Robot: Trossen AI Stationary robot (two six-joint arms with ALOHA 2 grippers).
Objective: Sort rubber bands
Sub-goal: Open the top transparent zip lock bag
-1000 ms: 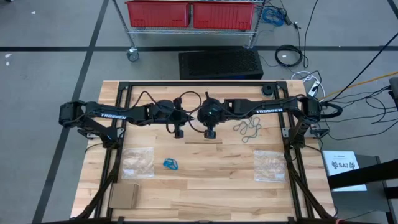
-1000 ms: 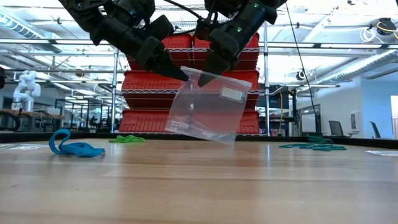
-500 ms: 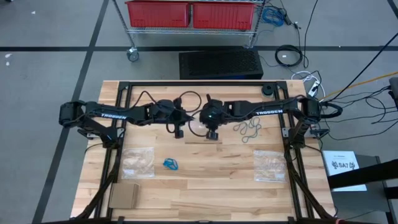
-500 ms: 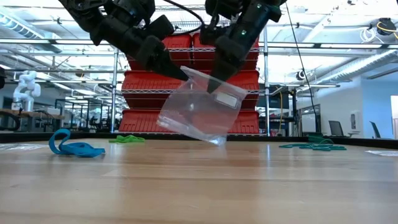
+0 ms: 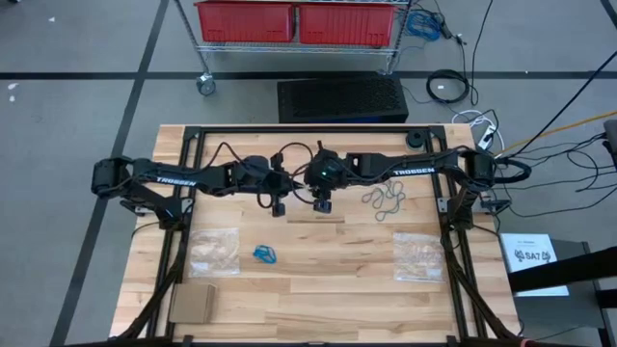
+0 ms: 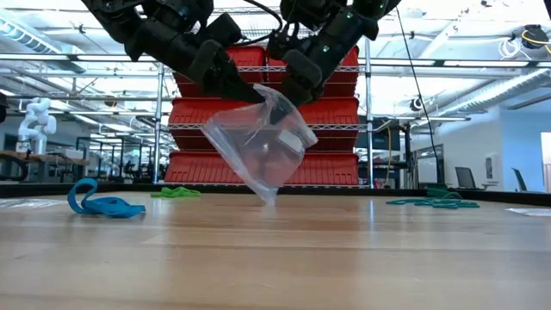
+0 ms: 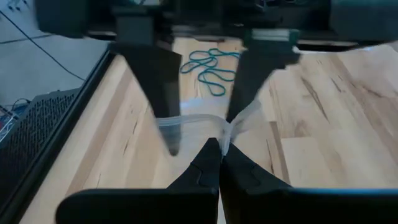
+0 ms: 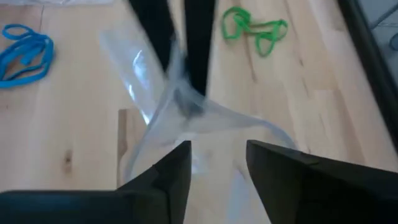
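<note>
A clear plastic bag [image 6: 258, 151] hangs above the table's middle, tilted, with one corner pointing down. My left gripper [image 6: 250, 93] is shut on it. My right gripper [image 8: 217, 162] is open right beside it, with its fingers on either side of the bag's top edge. The rubber bands lie loose on the wood. A blue cluster [image 5: 265, 254] lies toward the near side. A grey-teal cluster [image 5: 384, 200] lies to the right of my right gripper. A green cluster [image 8: 252, 28] lies beyond the bag. My left gripper pinches the bag's top edge [image 7: 227, 134] between its two shut fingers, coming from the table's left and slanting down. The bag hangs below them, clear of the table. My right gripper stands with open fingers [image 7: 249, 81] around the same edge; whether they touch it I cannot tell.
Two more clear bags [image 5: 214, 251] [image 5: 417, 255] lie flat near the front left and front right. A cardboard piece [image 5: 193, 302] lies at the near left corner. A black frame [image 5: 183, 183] rims the table. A cart with red bins [image 5: 299, 21] stands beyond the far edge.
My right gripper has opened and let go of the bag's top edge. The bag hung almost level between both grippers; now it has swung down, and it hangs tilted from my left gripper alone with a corner pointing at the table.
</note>
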